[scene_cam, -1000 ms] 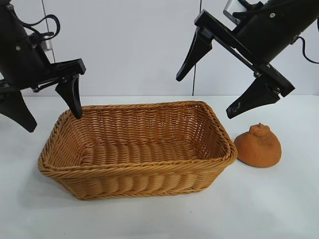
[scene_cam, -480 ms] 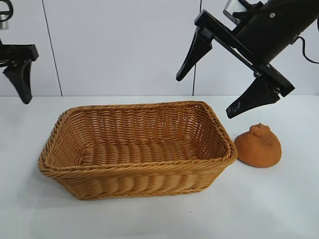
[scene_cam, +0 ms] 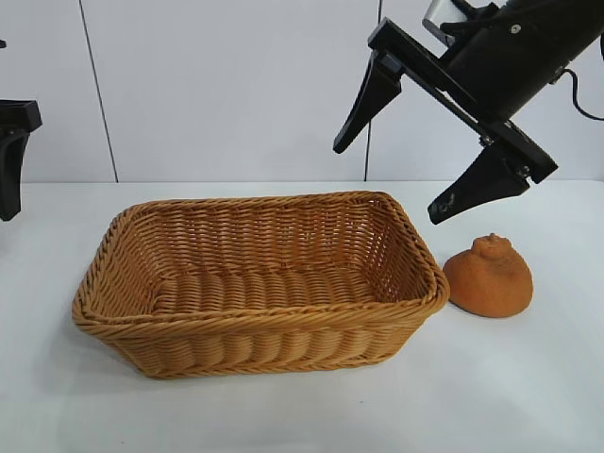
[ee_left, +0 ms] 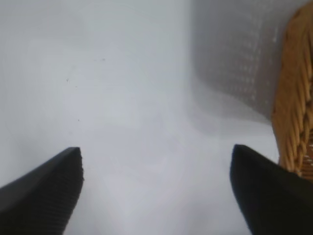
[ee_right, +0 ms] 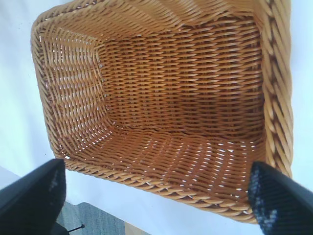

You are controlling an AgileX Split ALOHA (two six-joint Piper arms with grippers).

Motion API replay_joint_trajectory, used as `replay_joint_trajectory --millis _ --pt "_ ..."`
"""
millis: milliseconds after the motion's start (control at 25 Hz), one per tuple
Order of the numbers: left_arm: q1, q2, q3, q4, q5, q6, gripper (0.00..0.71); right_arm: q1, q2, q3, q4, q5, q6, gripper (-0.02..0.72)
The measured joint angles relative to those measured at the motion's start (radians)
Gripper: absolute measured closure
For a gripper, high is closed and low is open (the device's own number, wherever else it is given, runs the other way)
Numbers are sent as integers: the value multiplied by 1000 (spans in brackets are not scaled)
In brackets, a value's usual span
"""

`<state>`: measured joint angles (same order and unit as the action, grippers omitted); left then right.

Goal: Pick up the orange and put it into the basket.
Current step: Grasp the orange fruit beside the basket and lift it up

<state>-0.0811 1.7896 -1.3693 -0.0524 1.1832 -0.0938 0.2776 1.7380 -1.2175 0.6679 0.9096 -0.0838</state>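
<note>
The tan wicker basket (scene_cam: 260,283) stands in the middle of the white table and holds nothing. The burnt-orange orange (scene_cam: 489,276) sits on the table just right of the basket, dome up with its knob on top. My right gripper (scene_cam: 387,184) hangs open and empty above the basket's right end, up and to the left of the orange. Its wrist view looks down into the basket (ee_right: 176,98) between its spread fingertips (ee_right: 279,200). My left gripper (ee_left: 156,191) is open and empty at the far left edge, beside the basket's corner (ee_left: 293,107).
The white table (scene_cam: 528,396) extends around the basket, with a pale wall behind it. In the right wrist view a table edge and grey floor (ee_right: 93,220) show beyond the basket.
My left arm has drawn back from the basket's left rim to the far left edge of the view. The right arm, basket and orange have not moved.
</note>
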Motion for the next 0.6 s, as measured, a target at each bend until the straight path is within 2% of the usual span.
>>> replay_joint_trajectory --millis 360,600 --pt "-33 -179 66 0 28 10 121 0 0 0 1 4 0 10" --pt "-33 -370 200 1 28 12 121 0 0 0 1 4 0 10"
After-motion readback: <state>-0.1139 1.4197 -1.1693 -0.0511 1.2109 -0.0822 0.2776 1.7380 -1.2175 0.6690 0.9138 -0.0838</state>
